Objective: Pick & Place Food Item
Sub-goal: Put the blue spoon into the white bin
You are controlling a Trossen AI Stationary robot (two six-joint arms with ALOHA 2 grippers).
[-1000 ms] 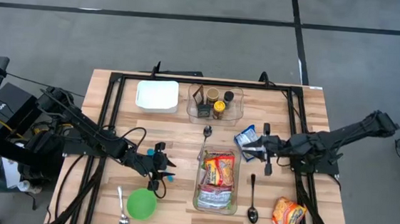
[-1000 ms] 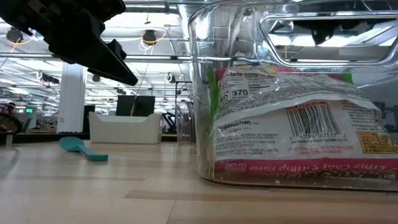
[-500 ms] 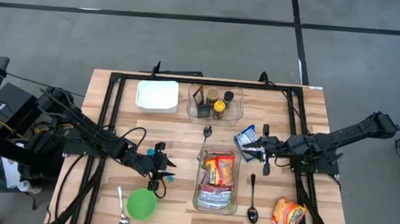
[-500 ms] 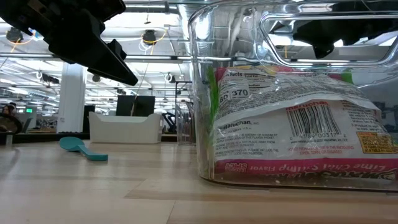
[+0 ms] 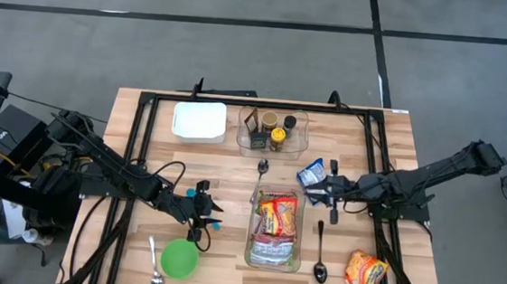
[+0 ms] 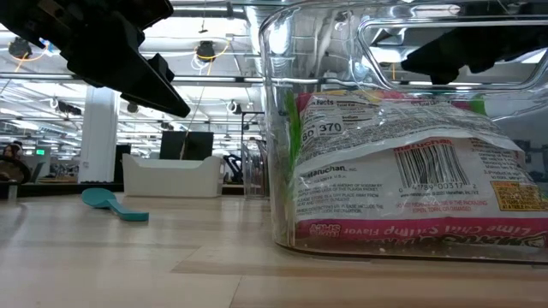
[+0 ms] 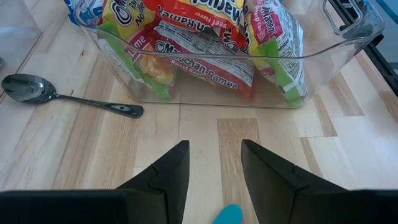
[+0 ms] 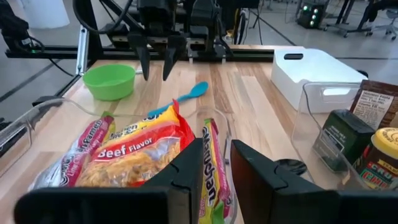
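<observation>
A clear bin in the middle of the table holds several ramen packs. One more ramen pack lies flat near the front right, and a blue packet lies flat beyond the bin's far right corner. My right gripper hovers at that corner, just above the rim. Its fingers stand a little apart and nothing is held between them. My left gripper waits open left of the bin, over a teal spoon.
A green bowl and a metal spoon sit at the front left. Two more spoons lie right of and beyond the bin. At the far edge stand a white container and a clear box of jars.
My right gripper has moved a little toward the table's left and sunk toward the bin's far right corner. In the low view it shows lower over the bin. Its finger gap is unchanged.
</observation>
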